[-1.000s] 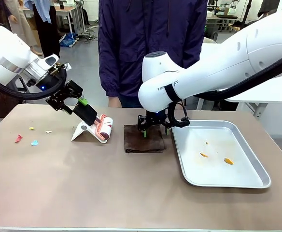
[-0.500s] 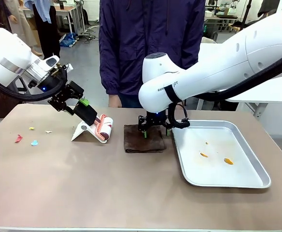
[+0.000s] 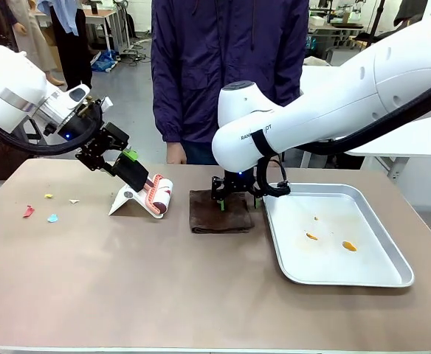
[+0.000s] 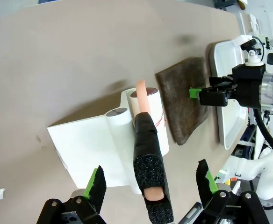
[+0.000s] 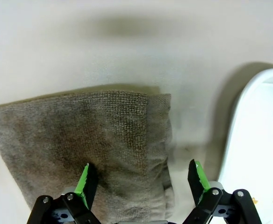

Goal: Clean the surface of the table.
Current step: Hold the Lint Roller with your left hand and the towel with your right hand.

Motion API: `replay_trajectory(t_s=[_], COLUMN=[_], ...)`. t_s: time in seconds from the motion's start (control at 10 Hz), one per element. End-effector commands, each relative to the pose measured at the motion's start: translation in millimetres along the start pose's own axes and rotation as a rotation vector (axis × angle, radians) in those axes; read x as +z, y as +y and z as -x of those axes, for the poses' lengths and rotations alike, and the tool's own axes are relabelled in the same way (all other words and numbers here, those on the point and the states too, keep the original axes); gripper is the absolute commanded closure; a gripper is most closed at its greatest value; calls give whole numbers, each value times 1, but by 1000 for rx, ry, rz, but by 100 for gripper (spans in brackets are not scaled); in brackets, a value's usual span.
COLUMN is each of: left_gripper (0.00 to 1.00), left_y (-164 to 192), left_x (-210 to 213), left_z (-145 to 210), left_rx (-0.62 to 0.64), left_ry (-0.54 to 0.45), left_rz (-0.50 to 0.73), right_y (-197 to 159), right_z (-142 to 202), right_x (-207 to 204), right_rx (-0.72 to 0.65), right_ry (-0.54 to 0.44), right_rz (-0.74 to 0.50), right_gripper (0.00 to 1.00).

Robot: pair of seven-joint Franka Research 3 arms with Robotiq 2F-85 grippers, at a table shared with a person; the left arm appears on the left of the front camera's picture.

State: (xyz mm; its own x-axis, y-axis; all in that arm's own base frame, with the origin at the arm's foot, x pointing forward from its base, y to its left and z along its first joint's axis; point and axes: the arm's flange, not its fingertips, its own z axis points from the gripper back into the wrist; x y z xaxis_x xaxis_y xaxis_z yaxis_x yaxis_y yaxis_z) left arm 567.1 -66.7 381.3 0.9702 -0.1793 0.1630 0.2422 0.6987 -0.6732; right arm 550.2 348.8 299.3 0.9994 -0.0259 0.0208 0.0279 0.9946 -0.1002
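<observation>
On the right arm (image 3: pixel 333 96), at the white elbow, black print only partly readable: "RAN", then "PT", with the middle cut off by a black strap (image 3: pixel 262 141). Reaching in from the left and tilted down, left gripper (image 4: pixel 150 167) over the lint roller (image 3: pixel 159 193) on its white stand (image 3: pixel 125 199), fingers spread either side of the black-wrapped handle (image 4: pixel 146 140), with a gap on both sides. Bent steeply down near mid-table, right gripper (image 5: pixel 141 166) spread wide at the brown cloth (image 3: pixel 219 214), one fingertip over the fabric, the other past its edge toward the metal tray (image 3: pixel 326 258). Beneath everything, the tan table (image 3: pixel 164 295), with coloured scraps (image 3: pixel 29 211) near its left end.
</observation>
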Motion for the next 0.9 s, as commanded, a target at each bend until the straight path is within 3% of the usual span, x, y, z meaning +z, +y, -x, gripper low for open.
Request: replay_trajectory(t_s=[0.0,0.1,0.2,0.3,0.4,0.5,0.6,0.7,0.8], left_gripper=[0,59,60,100,100,100,87,96,100], left_y=[0,0,-1,-2,-5,-7,-7,-7,-7], left_x=[0,-1,-1,0,2,2,2,2,2], left_z=[1,1,2,2,4,6,7,7,7], left_rx=[-22,-22,-26,-24,-26,-30,-28,-24,-25], left_ry=[1,5,1,-13,-32,-51,-51,-49,-43], left_rz=[23,16,14,20,28,23,14,8,14], right_y=[0,0,0,-1,-1,-1,-1,-2,-2], right_z=[-4,-5,-5,-5,-5,-5,-5,-4,-4], right_x=[-3,-3,-3,-4,-5,-6,-6,-7,-9], right_rx=[-37,-41,-39,-42,-48,-51,-50,-49,-50], right_ry=[18,27,31,34,36,35,36,37,43], right_rz=[16,24,19,18,21,26,26,26,21], right_gripper=[0,58,58,100,61,100,100,100,100])
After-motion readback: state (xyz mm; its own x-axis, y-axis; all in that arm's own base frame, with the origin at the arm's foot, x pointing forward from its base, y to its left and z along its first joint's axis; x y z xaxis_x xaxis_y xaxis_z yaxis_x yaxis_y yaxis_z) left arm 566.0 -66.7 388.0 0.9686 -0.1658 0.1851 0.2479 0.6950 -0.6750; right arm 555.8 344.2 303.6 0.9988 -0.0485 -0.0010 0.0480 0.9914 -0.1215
